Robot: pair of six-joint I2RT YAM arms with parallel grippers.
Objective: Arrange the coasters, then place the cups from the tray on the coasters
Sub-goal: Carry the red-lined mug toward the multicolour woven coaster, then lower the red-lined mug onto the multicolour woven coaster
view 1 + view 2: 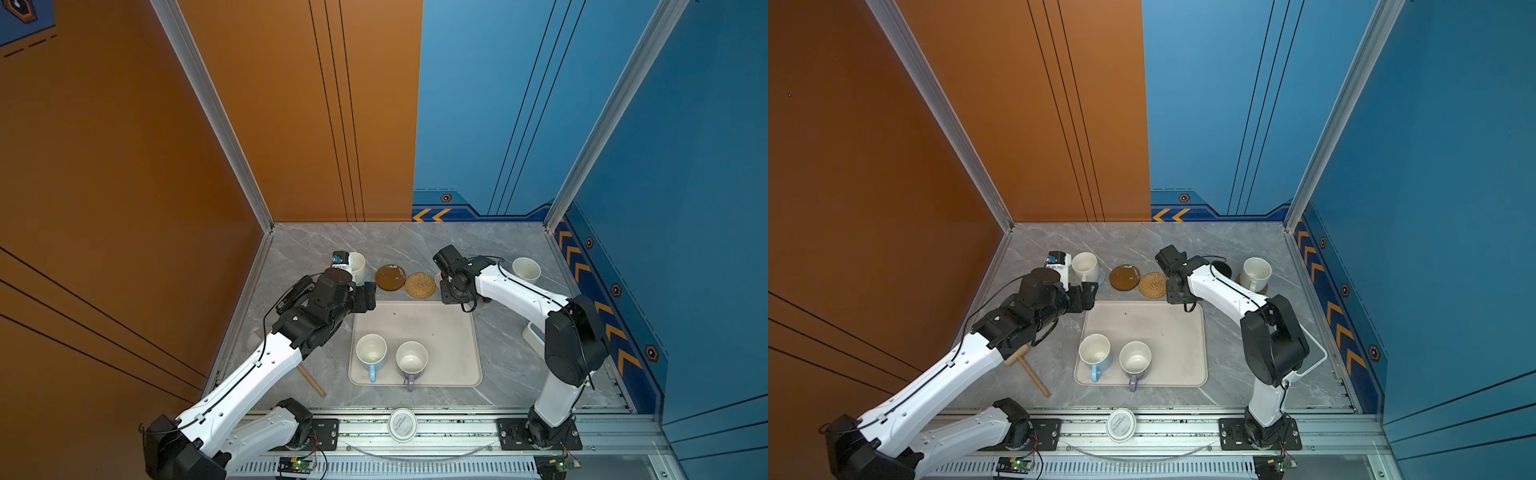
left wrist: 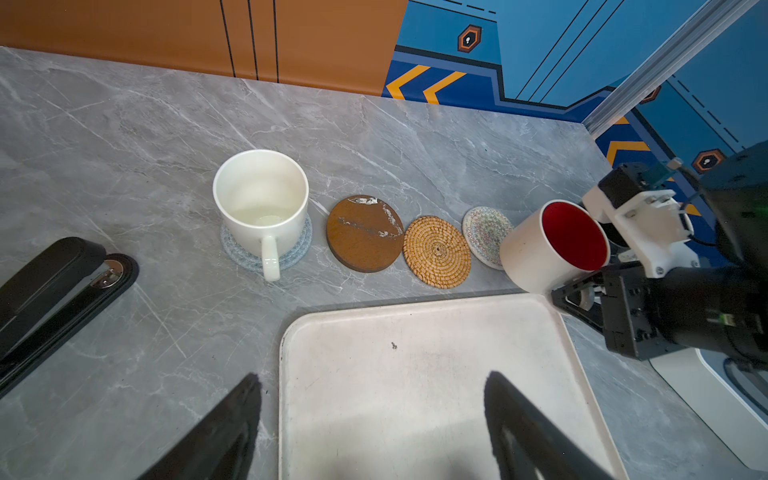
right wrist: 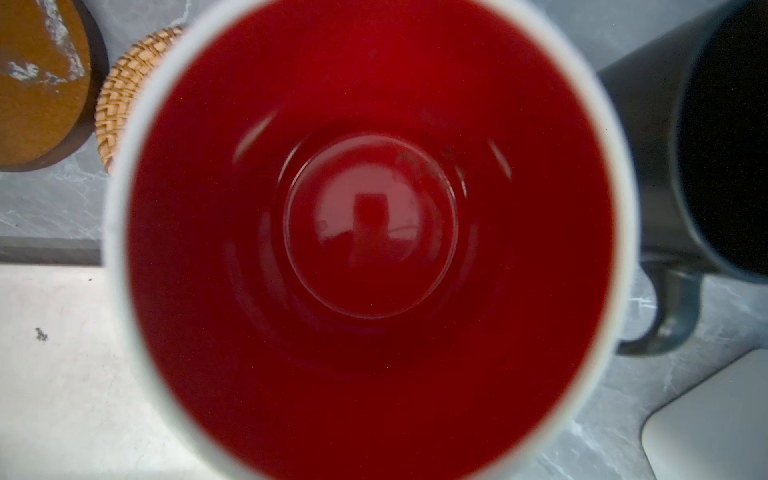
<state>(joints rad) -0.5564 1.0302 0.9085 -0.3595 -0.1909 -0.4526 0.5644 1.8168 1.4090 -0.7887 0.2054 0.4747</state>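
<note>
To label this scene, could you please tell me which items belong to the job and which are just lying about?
Job: tray, blue mug, lavender mug, white mug, red-lined mug, black mug, speckled mug, brown coaster, rattan coaster, grey-blue coaster, whitish coaster.
Lying about: stapler, wooden tool, printed lid, white holder.

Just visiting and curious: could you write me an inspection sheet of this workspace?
Surface: grey marble tabletop.
Job's things: flat cream rounded-rectangle tray holds light blue mug and lavender mug; white mug stands on grey-blue woven coaster; brown disc coaster and tan rattan coaster bare.
Clutter: black stapler, wooden mallet, round white lid.
Grippers: left tool open by tray's corner; right tool shut on tilted white red-lined mug.
Cables: black cable along each arm.
Surroundings: orange wall panels, blue wall panels.
</note>
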